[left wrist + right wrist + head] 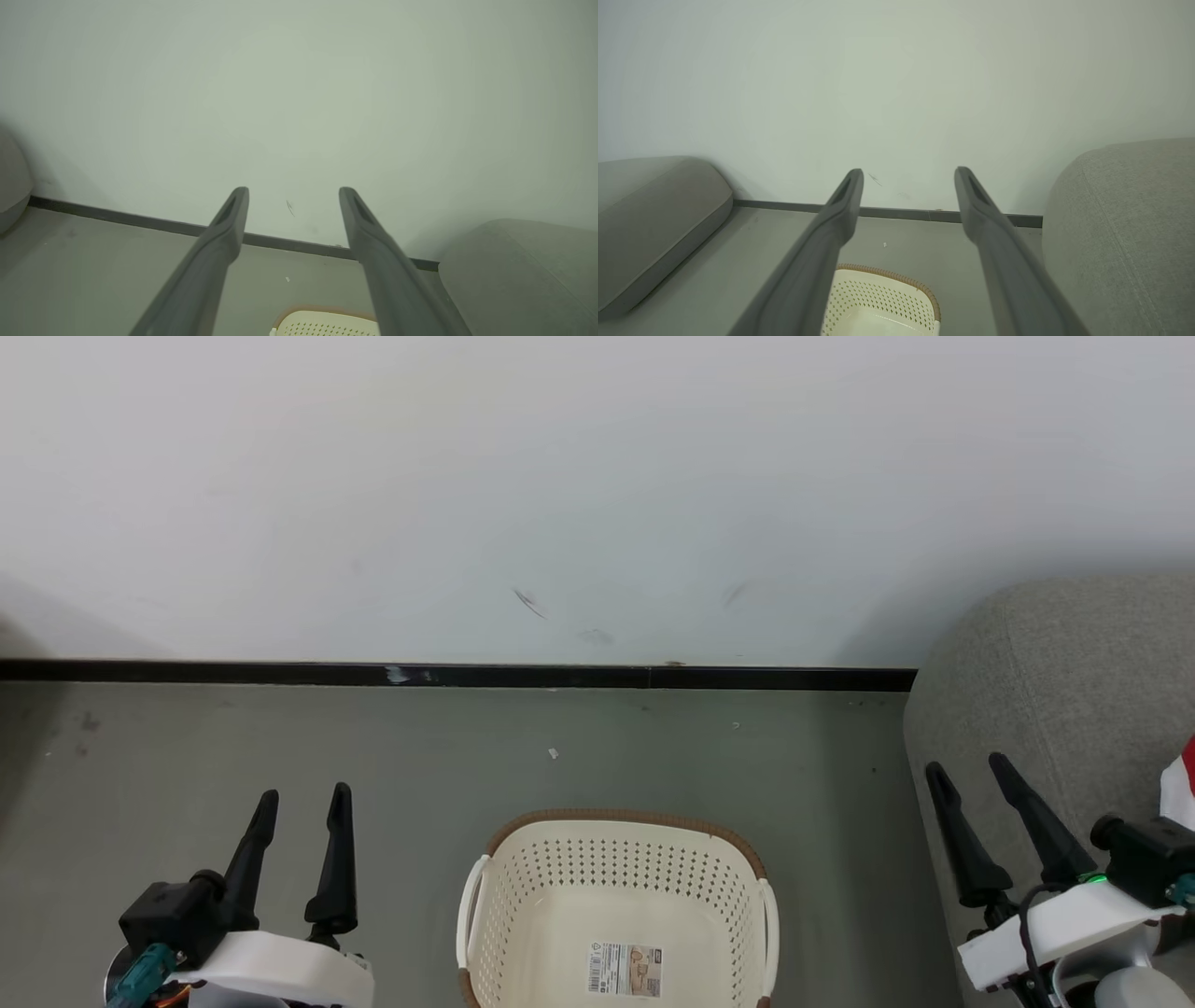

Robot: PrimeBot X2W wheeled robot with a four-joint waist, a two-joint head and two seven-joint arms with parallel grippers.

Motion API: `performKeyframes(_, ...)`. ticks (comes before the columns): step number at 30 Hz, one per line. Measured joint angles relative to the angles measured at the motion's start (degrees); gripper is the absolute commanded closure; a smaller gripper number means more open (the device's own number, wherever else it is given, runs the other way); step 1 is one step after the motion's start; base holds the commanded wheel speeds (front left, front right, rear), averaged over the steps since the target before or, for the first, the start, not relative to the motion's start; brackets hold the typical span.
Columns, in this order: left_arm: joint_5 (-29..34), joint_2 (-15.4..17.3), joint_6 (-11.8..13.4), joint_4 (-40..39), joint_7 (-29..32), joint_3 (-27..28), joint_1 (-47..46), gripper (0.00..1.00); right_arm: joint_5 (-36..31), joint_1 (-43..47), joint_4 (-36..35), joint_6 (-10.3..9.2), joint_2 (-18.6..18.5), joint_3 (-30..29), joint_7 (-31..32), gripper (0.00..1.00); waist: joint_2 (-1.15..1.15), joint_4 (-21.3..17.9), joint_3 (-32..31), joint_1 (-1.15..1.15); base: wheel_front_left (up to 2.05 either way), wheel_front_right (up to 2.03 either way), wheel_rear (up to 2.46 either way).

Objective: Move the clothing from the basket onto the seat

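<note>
The cream basket (523,933) with a brown rim stands on the floor at the bottom centre, and the part of its inside that shows holds just a label sticker (624,970). The grey seat (1055,681) fills the right side. A bit of red and white clothing (1181,784) lies on it at the right edge. My left gripper (303,795) hangs open left of the basket. Over the seat's near edge, my right gripper (971,767) is open with nothing in it. The wrist views show the basket rim (322,311) (896,276) below open fingers.
A white wall with a black baseboard (448,674) runs behind the basket. Grey floor (280,747) spreads to the left. A second grey cushion (654,224) lies at the left in the right wrist view.
</note>
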Motion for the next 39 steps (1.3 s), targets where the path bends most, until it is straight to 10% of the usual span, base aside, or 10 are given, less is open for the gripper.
performKeyframes(39, 7.6, -3.9, -5.0, 0.6, 0.0, 5.9, 2.5, 0.0, -6.3, 3.4, -3.8, 0.0, 3.5, -0.4, 0.0, 0.0, 0.0, -0.9, 0.9, 0.0, 0.0, 0.0, 0.0)
